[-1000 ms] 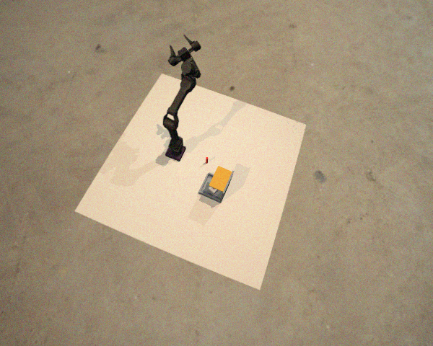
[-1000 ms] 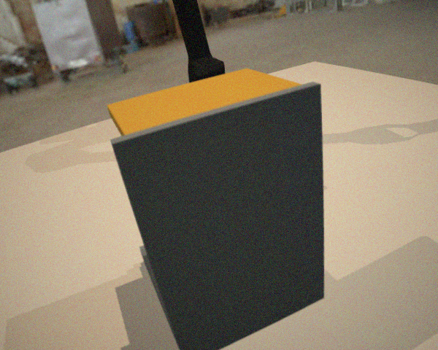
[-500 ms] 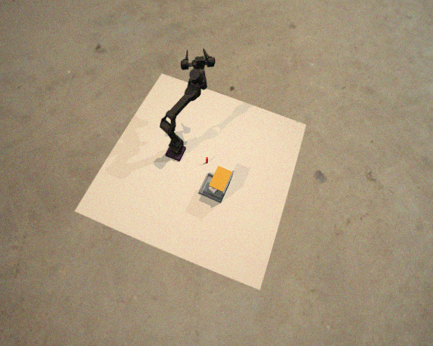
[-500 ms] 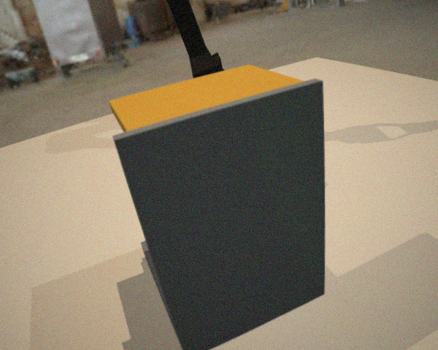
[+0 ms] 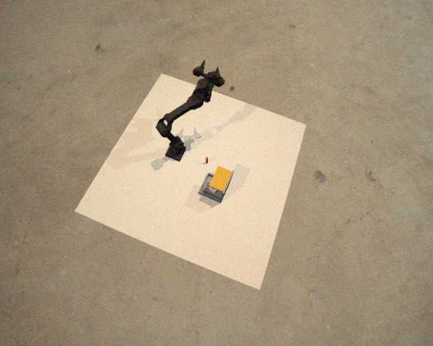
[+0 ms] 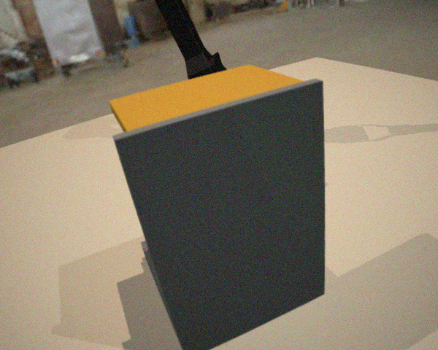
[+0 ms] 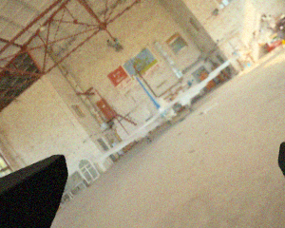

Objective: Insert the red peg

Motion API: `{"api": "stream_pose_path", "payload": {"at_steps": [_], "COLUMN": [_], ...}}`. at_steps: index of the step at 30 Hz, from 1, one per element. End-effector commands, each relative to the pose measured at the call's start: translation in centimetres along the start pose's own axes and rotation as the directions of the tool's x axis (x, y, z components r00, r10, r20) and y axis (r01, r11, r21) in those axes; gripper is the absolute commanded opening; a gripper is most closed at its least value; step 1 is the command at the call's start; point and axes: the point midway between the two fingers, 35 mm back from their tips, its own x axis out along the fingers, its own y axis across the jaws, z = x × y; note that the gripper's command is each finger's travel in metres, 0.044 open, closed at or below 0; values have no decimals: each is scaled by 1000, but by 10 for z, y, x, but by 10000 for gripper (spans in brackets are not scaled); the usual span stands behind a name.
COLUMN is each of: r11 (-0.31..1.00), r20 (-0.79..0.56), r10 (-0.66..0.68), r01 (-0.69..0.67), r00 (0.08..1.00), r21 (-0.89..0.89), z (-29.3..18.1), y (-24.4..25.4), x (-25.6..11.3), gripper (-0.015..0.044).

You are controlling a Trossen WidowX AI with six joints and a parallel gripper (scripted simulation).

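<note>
A small red peg (image 5: 206, 160) stands upright on the table between the arm's base and the box. The dark grey box (image 5: 211, 197) (image 6: 231, 207) shows its back wall in the exterior view. The flat orange roof (image 5: 221, 179) (image 6: 208, 94) juts from the top of that wall. A light grey block (image 5: 213, 189) shows partly from under the roof's edge; its hole is not visible. My gripper (image 5: 211, 64) (image 7: 172, 160) is open and empty. It is raised high, far from the peg and box. Neither peg nor box shows in the wrist view.
The arm's base (image 5: 176, 149) stands on the pale square table (image 5: 134, 208), beyond the peg from the box. The arm (image 5: 185, 107) (image 6: 183, 36) stretches up and away from the box. The wrist view shows the hall's floor and far wall.
</note>
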Motion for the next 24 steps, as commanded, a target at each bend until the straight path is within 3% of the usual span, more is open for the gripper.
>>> {"api": "stream_pose_path", "payload": {"at_steps": [1, 13, 24], "r11": [991, 831, 556], "r20": [16, 64, 92], "r10": [-78, -341, -560], "r01": [76, 269, 291], "r00": [997, 938, 824], "r21": [109, 486, 778], "z": [-2, -11, -28], "y": [-20, -87, -138], "x": [-14, -70, -133], "gripper": [440, 440, 440]}}
